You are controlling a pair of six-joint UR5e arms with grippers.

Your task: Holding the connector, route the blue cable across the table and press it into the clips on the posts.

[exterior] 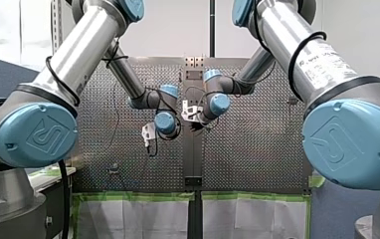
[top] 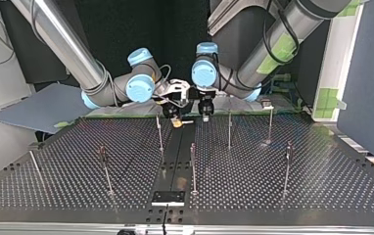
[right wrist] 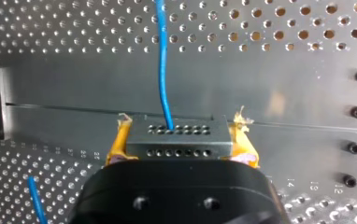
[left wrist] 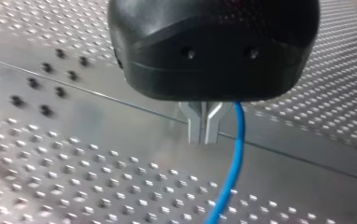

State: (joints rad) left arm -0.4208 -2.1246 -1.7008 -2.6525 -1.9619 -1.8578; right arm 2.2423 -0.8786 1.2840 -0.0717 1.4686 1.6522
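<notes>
Blue cable [right wrist: 162, 70] comes out of the grey connector [right wrist: 179, 137] in the right wrist view and runs straight ahead of my right gripper [right wrist: 179, 140]. That gripper's yellow pads [right wrist: 118, 140] clamp the connector from both sides. A second short stretch of blue shows beside the gripper body, its lower end cut off. In the left wrist view my left gripper [left wrist: 204, 128] has its metal fingers [left wrist: 196, 126] pressed together. The cable passes just beside them, one end hidden behind the black body. In the top view both grippers hang close together over the far side of the table [top: 297, 196], at eleven and one o'clock from the middle post [top: 193, 169]. Cable and clips are too fine to make out. In the front view my left gripper sits at eight o'clock of my right, both partly hidden by wrist joints.
</notes>
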